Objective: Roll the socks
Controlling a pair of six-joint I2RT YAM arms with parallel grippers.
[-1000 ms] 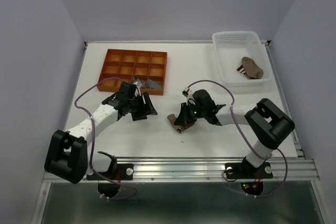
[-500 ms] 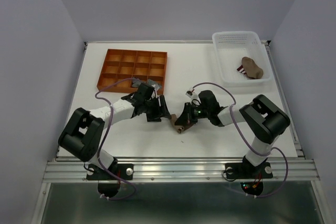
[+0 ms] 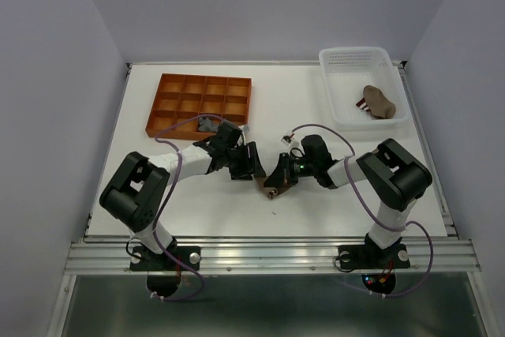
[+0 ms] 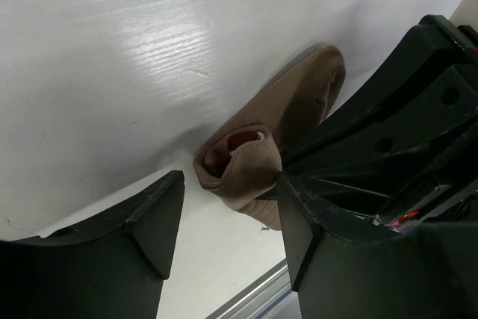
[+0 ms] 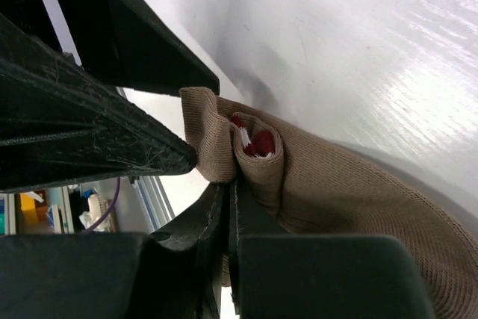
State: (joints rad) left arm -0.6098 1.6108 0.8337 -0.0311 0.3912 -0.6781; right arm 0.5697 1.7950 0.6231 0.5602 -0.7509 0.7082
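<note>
Pinching tan sock (image 5: 336,184) in right gripper (image 5: 230,211), jaws pressed together on fold, red-white striped part (image 5: 252,140) tucked inside. Keeping left gripper (image 4: 228,211) spread, straddling sock's open end; contact unclear. Noting change over last second: left arm gone from orange tray (image 3: 201,100), now at sock between both arms, jaws narrowing slightly. Judging: second hold imminent, roll barely begun. Leaving second tan sock (image 3: 379,102) in white basket (image 3: 355,54).
</note>
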